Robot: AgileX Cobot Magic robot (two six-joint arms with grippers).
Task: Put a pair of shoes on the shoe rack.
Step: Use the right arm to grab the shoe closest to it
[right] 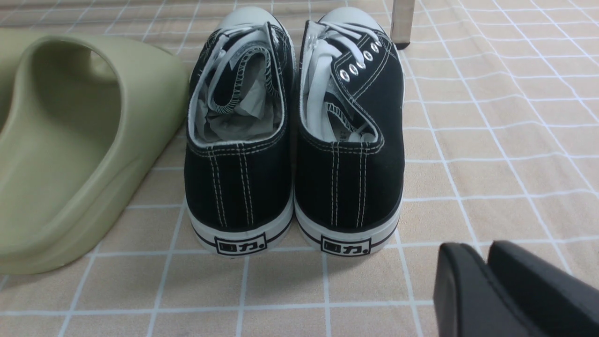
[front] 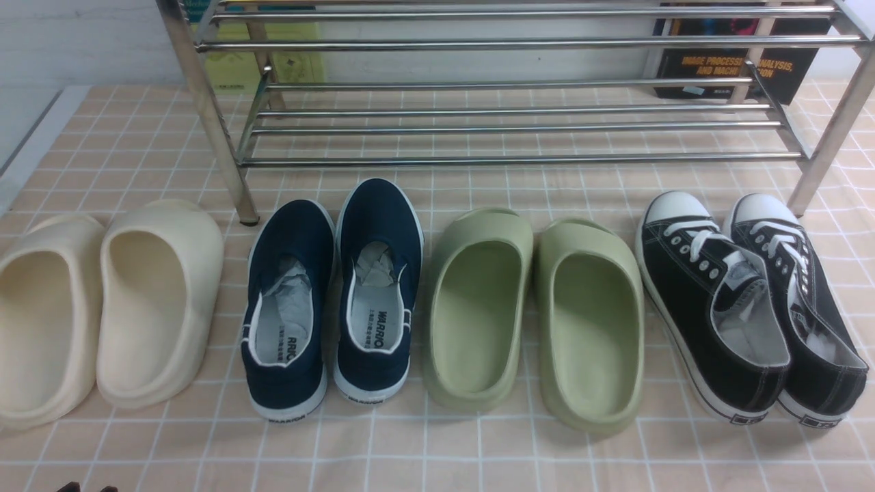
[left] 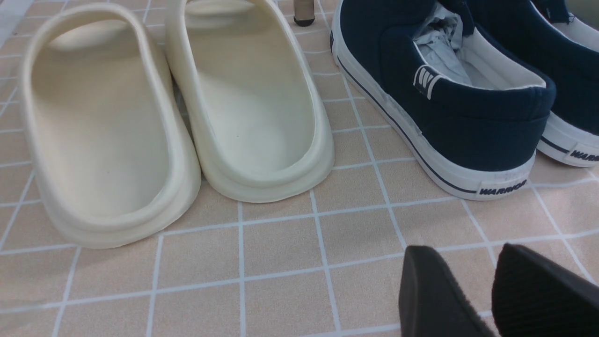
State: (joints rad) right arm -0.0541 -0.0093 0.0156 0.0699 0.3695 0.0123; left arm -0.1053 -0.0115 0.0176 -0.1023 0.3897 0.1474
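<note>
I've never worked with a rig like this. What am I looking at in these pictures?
It's a robot with two arms. The front view looks forward from between them; each wrist view comes from a camera on one arm.

On the tiled surface, left to right, stand cream slippers, navy slip-ons, green slippers and the black lace-up sneakers. Behind them is the metal rack.

The left gripper and right gripper each show dark fingers, slightly apart. Neither holds anything.
</note>
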